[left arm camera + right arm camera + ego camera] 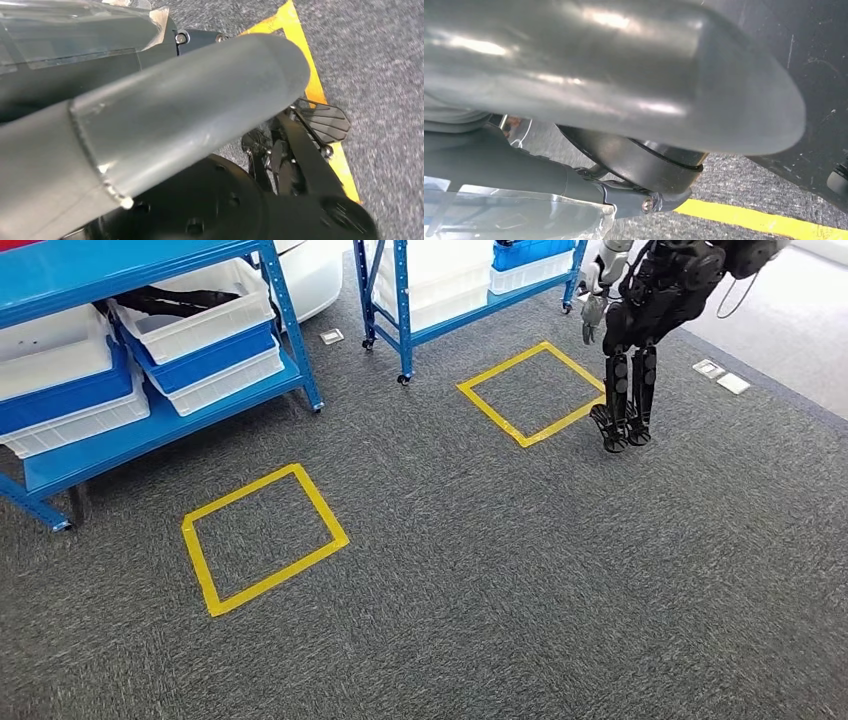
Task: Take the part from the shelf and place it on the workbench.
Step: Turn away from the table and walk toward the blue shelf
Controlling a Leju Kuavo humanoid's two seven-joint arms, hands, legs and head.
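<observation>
A blue shelf (pixel 160 430) stands at the far left of the head view, carrying white and blue bins. A black part (pixel 175 300) lies in the upper white bin (pixel 205 328). My left hand (pixel 175 115) appears in the left wrist view as a thick grey thumb stretched out straight, with nothing against it. In the right wrist view the thumb of my right hand (pixel 624 75) is likewise straight and bare. Both wrist views look down at grey carpet and yellow tape.
Two yellow tape squares (pixel 262 538) (pixel 535 392) mark the grey carpet. A second blue shelf (pixel 400 310) on castors stands at the back centre. Another dark humanoid robot (pixel 640 330) stands at the back right by the far square. Small floor plates (pixel 720 375) lie beside it.
</observation>
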